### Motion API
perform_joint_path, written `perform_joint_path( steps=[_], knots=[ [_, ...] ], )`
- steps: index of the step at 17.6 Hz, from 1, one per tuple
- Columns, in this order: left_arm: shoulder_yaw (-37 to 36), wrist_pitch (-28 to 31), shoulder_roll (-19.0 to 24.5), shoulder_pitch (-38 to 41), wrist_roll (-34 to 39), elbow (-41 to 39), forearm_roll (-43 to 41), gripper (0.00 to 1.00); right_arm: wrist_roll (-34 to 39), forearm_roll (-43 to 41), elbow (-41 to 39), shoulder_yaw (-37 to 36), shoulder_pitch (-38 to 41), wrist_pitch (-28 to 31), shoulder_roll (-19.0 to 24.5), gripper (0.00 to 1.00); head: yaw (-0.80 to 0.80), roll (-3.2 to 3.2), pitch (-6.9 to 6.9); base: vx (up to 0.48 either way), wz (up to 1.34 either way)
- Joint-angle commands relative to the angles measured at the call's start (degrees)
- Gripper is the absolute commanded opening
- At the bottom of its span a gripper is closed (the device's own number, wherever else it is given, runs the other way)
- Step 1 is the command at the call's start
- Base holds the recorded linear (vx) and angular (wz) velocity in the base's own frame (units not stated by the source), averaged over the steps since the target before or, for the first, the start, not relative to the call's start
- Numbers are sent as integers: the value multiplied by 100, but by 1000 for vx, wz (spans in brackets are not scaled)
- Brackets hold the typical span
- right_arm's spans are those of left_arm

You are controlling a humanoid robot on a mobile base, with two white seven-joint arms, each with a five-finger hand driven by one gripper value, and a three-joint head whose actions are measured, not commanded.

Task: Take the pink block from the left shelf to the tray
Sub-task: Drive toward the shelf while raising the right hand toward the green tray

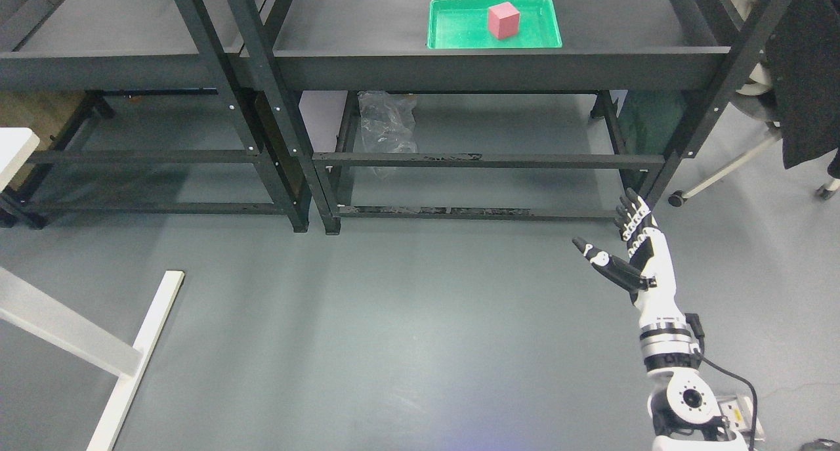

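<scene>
The pink block (503, 20) sits in the green tray (453, 27) on the far shelf (499, 70); the right robot hand (623, 247), fingers spread, holds nothing.

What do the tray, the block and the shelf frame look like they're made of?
Tray: likely moulded plastic, glossy green, with a raised rim and soft glare. Block: matte pink-red with crisp edges, maybe foam or painted wood; can't tell which. Shelf frame: dark painted metal, going by the bolted uprights and chipped lower rails.

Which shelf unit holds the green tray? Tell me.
The right shelf unit: its top carries the green tray with the pink block; the left shelf unit shows none.
</scene>
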Motion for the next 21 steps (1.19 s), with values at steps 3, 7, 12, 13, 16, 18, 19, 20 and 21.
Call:
perform_joint_path(
  steps=[3,7,12,13,16,18,19,20,21],
  knots=[
    [0,-2,100,-176,4,-100,0,100,24,8,-4,18,-5,26,-99,100,0,0,0,0,0],
    [0,-2,100,-167,4,-100,0,100,-37,95,31,18,-40,326,-99,100,0,0,0,0,0],
    [0,-2,100,-167,4,-100,0,100,-474,2056,-13,-17,-198,264,-99,100,0,0,0,0,0],
    [0,-2,100,-167,4,-100,0,100,-755,2700,-48,-26,-216,273,-99,100,0,0,0,0,0],
    [0,-2,100,-167,4,-100,0,100,-1092,3638,-171,-8,-225,273,-99,100,0,0,0,0,0],
    [0,-2,100,-167,4,-100,0,100,-1092,3629,-171,36,-286,247,-99,100,0,0,0,0,0],
    [0,-2,100,-167,4,-100,0,100,-1092,3629,-180,36,-286,124,-99,100,0,0,0,0,0],
    [0,-2,100,-167,4,-100,0,100,-1049,3629,-180,36,-286,-94,-99,100,0,0,0,0,0],
    [0,-2,100,-167,4,-100,0,100,-1048,3681,-180,36,-304,-140,-99,100,0,0,0,0,0]
  ],
)
